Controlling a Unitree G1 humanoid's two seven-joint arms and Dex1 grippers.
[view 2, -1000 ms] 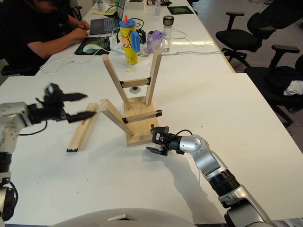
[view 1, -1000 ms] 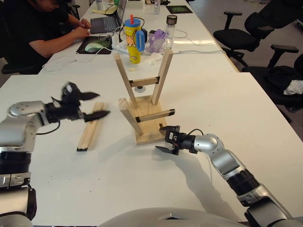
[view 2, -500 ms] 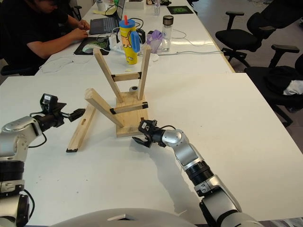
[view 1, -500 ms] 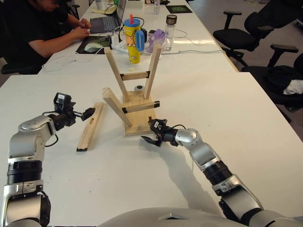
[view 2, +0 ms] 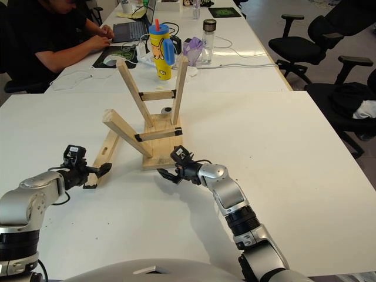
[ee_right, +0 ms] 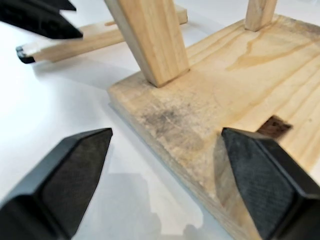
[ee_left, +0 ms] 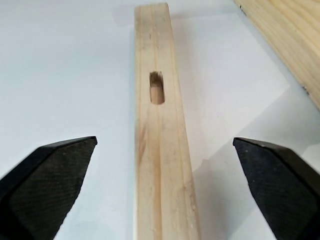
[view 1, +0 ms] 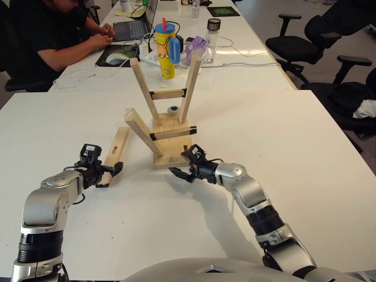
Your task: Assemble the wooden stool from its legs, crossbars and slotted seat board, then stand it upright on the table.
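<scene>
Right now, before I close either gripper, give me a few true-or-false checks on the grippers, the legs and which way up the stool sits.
1. The left gripper is open, its fingers either side of the loose leg lying on the table. True.
2. The right gripper is shut on the seat board. False: it is open, at the board's near corner.
3. All four legs are seated in the seat board. False: three legs stand in it, and an empty slot shows.
4. The stool is upside down, with the seat board flat on the table. True.
</scene>
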